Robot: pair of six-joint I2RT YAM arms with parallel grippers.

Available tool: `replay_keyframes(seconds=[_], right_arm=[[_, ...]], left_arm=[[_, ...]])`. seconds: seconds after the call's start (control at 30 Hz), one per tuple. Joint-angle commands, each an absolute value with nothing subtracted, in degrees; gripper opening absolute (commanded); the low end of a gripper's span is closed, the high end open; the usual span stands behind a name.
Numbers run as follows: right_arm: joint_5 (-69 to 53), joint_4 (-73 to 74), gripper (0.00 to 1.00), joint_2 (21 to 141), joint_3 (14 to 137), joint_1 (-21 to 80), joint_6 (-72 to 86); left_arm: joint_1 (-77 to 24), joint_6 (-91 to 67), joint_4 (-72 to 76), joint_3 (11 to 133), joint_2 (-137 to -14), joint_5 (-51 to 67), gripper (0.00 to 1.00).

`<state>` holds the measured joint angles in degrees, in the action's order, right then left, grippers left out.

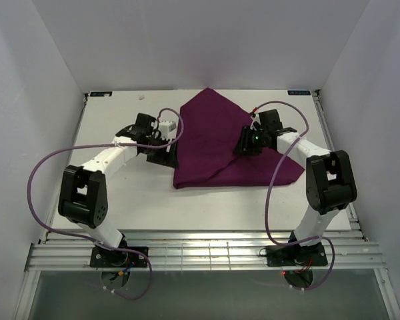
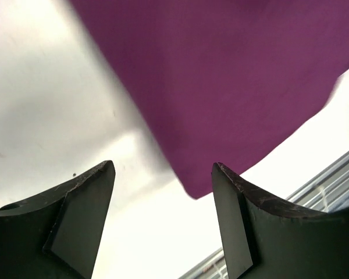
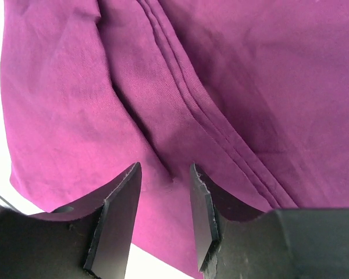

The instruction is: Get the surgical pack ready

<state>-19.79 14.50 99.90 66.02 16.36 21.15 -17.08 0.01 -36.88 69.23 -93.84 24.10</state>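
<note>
White walls (image 1: 187,40) are closing in the white table (image 1: 120,193) on three sides, and a slatted metal rail (image 1: 207,253) is running along its near edge. The deep-purple cloth (image 1: 213,143) is lying on the middle and far part of the table, folded over itself into a rough, uneven shape with one corner pointing to the far edge and another to the right. Whatever is sitting under it is hidden by the folds.

The left arm (image 1: 107,160) is reaching in from the near left and is lying low just beside the cloth's left edge. The right arm (image 1: 327,180) is bending in from the near right and is hanging over the right half of the cloth. A purple cable (image 1: 37,180) is looping wide off the left arm, and a second cable (image 1: 273,193) is arching across the cloth's right corner, covering part of it in the top view.

The left gripper (image 2: 163,168) is hovering over bare table with its fingers (image 2: 81,203) spread wide and nothing between them; a rounded corner of the cloth is lying just beyond them. The right gripper (image 3: 166,168) is pointing down at a stitched hem and a crease, its fingers (image 3: 113,215) standing a little apart with cloth showing in the narrow gap. Whether they are touching the fabric cannot be told.
</note>
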Motion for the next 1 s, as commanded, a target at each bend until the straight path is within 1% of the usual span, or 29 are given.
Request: replay_keyframes(seconds=[0.0, 0.2, 0.4, 0.47, 0.57, 0.6, 0.67, 0.7, 0.73, 0.83, 0.97], right_arm=[[-20.83, 16.35, 0.45, 100.46, 68.47, 17.31, 18.37], [-22.94, 16.08, 0.45, 103.09, 69.08, 17.49, 18.46], [-25.66, 16.08, 0.45, 105.29, 70.84, 18.63, 18.28], [-26.19, 16.0, 0.43, 105.38, 70.93, 18.72, 18.28], [-25.84, 15.56, 0.34, 105.03, 70.49, 18.81, 18.81], [-25.67, 15.38, 0.25, 104.77, 70.49, 18.72, 18.9], [-25.32, 15.47, 0.17, 104.5, 70.66, 18.72, 18.98], [-25.31, 15.38, 0.1, 104.15, 70.75, 18.72, 19.25], [-25.23, 15.47, 0.08, 103.89, 71.19, 18.72, 19.16], [-24.53, 15.9, 0.08, 102.22, 72.07, 18.72, 18.99], [-20.14, 17.4, 0.08, 98.19, 72.86, 18.72, 18.37]], left_arm=[[-17.67, 0.53, -35.78, 64.96, -92.11, 23.2, 0.78], [-17.31, 0.53, -34.01, 61.35, -93.6, 24.86, 0.77], [-17.4, 0.44, -33.84, 62.05, -95.97, 28.65, 0.76], [-17.31, 0.44, -33.84, 62.05, -96.76, 29.87, 0.75], [-17.31, 0.44, -33.75, 61.88, -97.12, 30.32, 0.75], [-17.31, 0.44, -33.75, 61.87, -97.03, 30.32, 0.75], [-17.31, 0.44, -33.75, 61.96, -96.68, 29.97, 0.75], [-17.31, 0.44, -33.84, 62.05, -96.51, 29.97, 0.75], [-17.31, 0.44, -33.92, 62.14, -96.24, 29.97, 0.75], [-17.31, 0.53, -34.45, 62.66, -95.63, 30.23, 0.75], [-17.31, 1.4, -34.98, 62.84, -94.22, 31.46, 0.76]])
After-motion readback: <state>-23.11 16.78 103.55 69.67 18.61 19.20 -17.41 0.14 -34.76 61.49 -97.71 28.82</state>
